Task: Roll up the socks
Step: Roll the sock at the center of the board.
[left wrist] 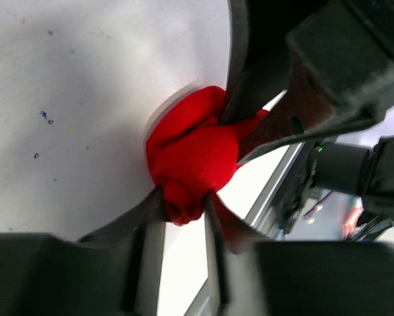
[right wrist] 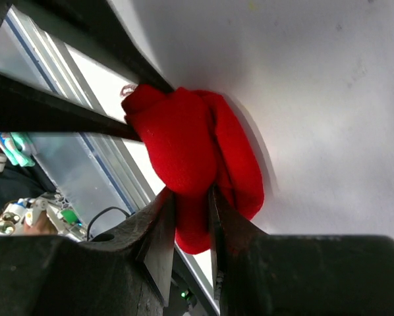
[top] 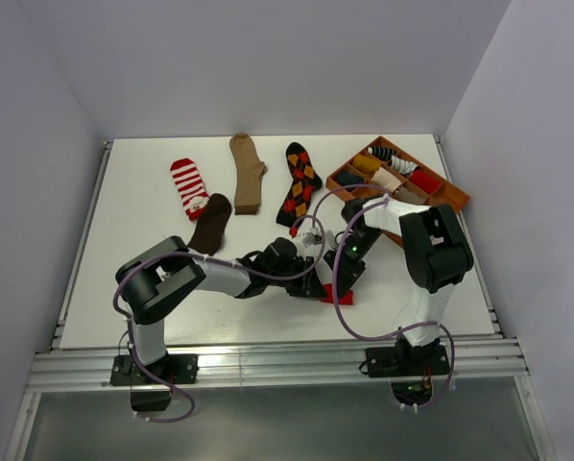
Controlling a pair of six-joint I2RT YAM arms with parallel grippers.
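Your left gripper [left wrist: 182,201] is closed on a nub at one side of the red sock [left wrist: 194,155]. Your right gripper [right wrist: 192,210] is clamped on the opposite side. The red sock sits bunched in a lump on the surface [top: 143,240], near the front edge, between the two arms. Lying flat further back, left to right: striped sock [top: 188,184], brown sock [top: 210,223], tan sock [top: 247,171], argyle sock [top: 299,182]. The tray [top: 450,197] at far right holds rolled socks
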